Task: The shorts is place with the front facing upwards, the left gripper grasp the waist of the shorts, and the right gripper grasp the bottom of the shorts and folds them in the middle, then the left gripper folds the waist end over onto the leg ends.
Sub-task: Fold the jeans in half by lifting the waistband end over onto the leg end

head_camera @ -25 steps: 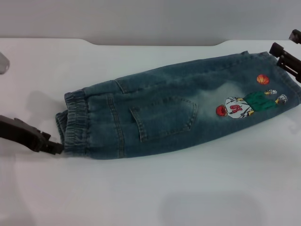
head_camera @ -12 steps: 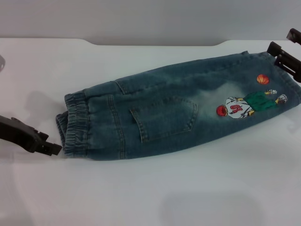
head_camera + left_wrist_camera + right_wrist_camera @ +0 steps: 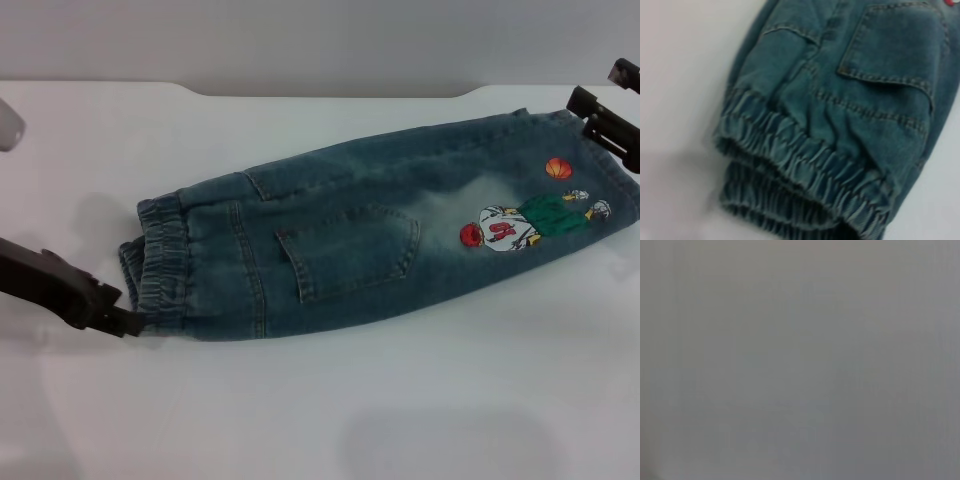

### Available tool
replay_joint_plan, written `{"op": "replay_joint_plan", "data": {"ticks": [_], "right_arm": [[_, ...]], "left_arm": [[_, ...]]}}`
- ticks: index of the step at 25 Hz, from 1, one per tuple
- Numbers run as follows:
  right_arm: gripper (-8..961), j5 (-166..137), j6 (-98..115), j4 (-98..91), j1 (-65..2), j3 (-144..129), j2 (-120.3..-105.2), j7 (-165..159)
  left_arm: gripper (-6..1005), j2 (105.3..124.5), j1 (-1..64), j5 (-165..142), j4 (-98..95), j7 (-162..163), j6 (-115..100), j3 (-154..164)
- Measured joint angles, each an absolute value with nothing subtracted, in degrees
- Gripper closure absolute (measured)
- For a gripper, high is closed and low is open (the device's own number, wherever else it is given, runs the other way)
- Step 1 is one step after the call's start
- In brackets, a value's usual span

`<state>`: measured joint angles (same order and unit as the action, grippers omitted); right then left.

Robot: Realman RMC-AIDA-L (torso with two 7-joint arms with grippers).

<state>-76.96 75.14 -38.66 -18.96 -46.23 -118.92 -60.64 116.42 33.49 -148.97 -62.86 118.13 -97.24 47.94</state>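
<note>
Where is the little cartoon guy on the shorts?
In the head view, the colourful embroidered cartoon figure sits on the right part of the blue-green faded denim shorts, below a small orange ball and near the black two-fingered right gripper.

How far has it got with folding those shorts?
About halfway, it seems. The shorts already lie folded lengthwise on the table, one leg stacked on the other. In hand: the left hand is at the waist, fingertips at its edge; a grip can't be confirmed. The right hand sits by the far leg ends. Left: folding the waist over onto the leg ends.
</note>
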Motion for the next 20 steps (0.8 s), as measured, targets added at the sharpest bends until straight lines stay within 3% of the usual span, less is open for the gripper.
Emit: {"op": "replay_joint_plan", "data": {"ticks": [3,20], "right_arm": [[287,-77.0,75.1,-38.7,-19.2,-46.2,-118.92,-60.6],[287,-77.0,75.7,-38.7,-19.0,-46.2,-118.82,-60.6]], "left_arm": [[436,117.47,33.8,-148.6,-62.1,116.9,-96.7,47.8],[447,117.68,34.2,-145.8,-57.2,116.7,-92.2,49.0]]}}
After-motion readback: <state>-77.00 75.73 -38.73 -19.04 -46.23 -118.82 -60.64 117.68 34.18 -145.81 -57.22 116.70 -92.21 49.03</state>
